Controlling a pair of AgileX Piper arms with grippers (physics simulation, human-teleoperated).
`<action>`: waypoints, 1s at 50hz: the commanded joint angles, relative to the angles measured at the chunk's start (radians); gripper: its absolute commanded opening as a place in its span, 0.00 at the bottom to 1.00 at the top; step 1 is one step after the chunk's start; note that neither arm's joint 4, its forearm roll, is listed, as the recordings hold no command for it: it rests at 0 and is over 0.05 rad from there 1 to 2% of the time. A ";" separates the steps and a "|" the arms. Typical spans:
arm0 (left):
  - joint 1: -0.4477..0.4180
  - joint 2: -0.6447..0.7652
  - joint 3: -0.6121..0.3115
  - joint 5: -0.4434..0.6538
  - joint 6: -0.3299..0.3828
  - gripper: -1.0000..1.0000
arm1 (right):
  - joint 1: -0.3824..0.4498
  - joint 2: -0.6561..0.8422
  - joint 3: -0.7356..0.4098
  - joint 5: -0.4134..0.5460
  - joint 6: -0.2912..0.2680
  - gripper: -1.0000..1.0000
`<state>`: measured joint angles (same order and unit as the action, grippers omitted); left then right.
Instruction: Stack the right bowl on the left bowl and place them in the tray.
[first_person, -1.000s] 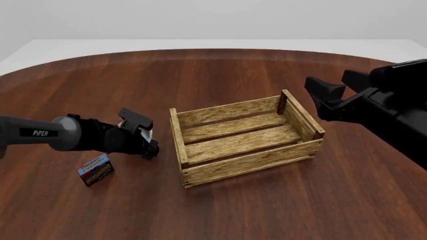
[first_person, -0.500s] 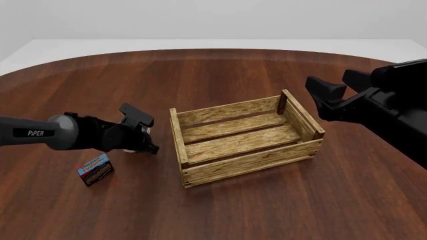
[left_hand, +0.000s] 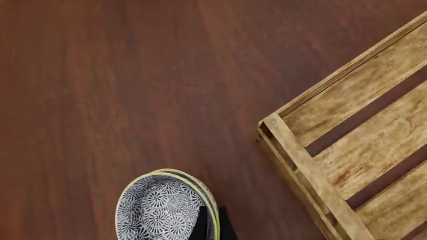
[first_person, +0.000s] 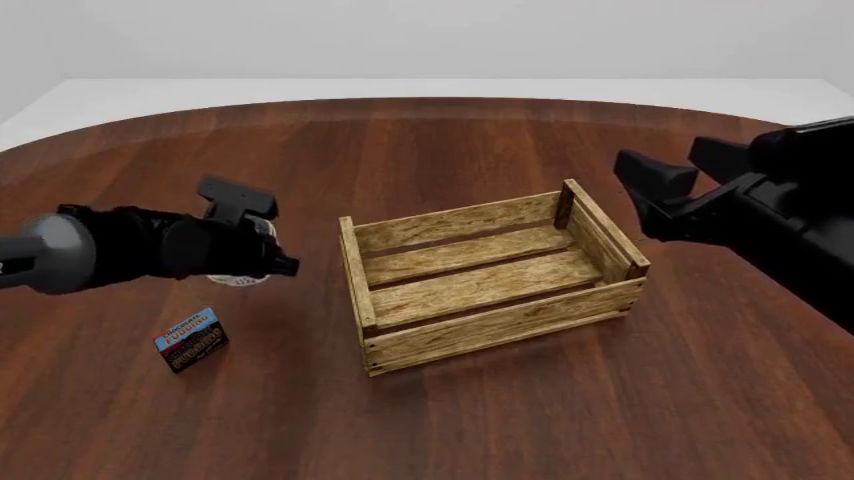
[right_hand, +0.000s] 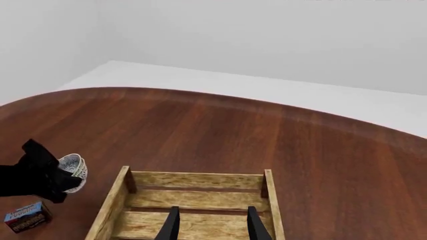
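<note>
So far the two bowls sit nested, my left gripper pinching their rim above the table beside the tray, which holds nothing yet, while my right gripper hovers spread beside it.

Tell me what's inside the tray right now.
Nothing shows inside the tray: only bare slats in the front and right wrist views. The stacked bowls are outside it, gripped at the rim by the left gripper. Its near-wall inner base is hidden.
</note>
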<state>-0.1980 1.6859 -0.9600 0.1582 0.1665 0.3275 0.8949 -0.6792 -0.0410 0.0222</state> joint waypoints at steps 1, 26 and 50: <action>-0.043 -0.111 -0.058 0.090 -0.012 0.00 | -0.001 -0.015 -0.003 0.011 0.002 1.00; -0.168 -0.084 -0.233 0.182 0.015 0.00 | -0.001 -0.029 -0.005 0.021 0.004 1.00; -0.297 0.032 -0.446 0.266 0.009 0.00 | -0.002 -0.027 -0.005 0.020 0.004 1.00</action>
<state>-0.4182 1.7123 -1.3079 0.3587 0.1800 0.3253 0.8707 -0.6828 -0.0248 0.0248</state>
